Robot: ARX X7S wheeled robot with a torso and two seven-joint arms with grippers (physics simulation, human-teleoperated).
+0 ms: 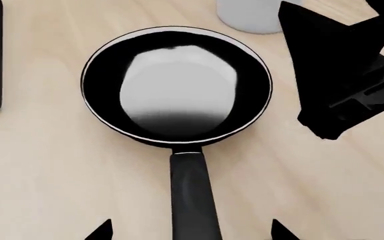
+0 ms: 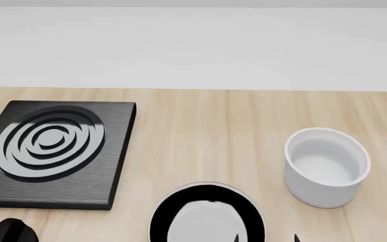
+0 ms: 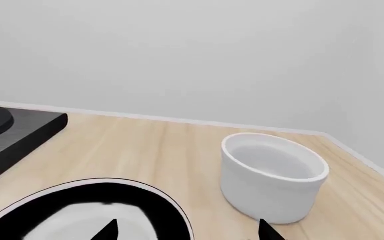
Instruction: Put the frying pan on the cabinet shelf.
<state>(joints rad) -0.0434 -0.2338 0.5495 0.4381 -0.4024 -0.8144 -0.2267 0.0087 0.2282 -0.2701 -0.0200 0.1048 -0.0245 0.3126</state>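
Observation:
The frying pan lies flat on the wooden counter, black with a glossy inside and a thin silvery rim. Its handle runs back between the two fingertips of my left gripper, which is open and straddles the handle without touching it. In the head view the frying pan sits at the near edge, its handle cut off. My right gripper is open, one fingertip above the pan's inside and the other past its rim, towards the bowl. Only its tips show in the head view. The cabinet shelf is out of view.
A white cylindrical bowl stands to the right of the pan. A black square slab with concentric rings lies at the left. A plain white wall runs behind the counter. A bit of black arm shows at the lower left.

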